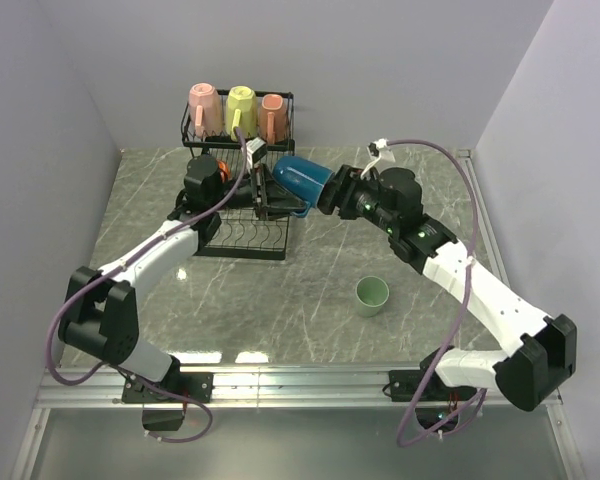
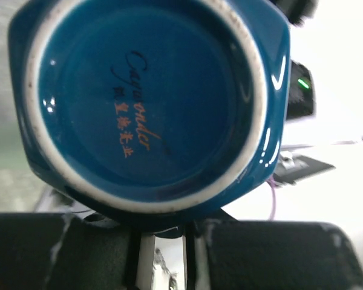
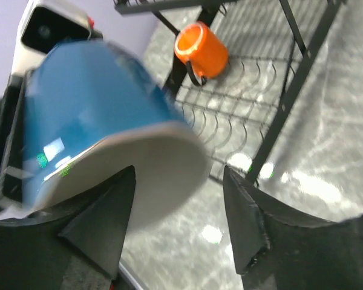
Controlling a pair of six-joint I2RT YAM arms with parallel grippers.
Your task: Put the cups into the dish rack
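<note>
The left arm (image 1: 145,258) and right arm (image 1: 485,295) had white shells between chunky black joints. A purple cable (image 1: 425,143) trailed along each. Small green lights (image 1: 364,207) dotted the right arm; its fingers (image 3: 100,226) were black wedges.

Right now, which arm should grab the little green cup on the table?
Right, probably: the pale green ceramic cup stands nearer it and the right gripper is open, while the left gripper is at the glossy blue cup.

Grey marbled table (image 1: 280,315) — pale walls (image 1: 380,60) around.
</note>
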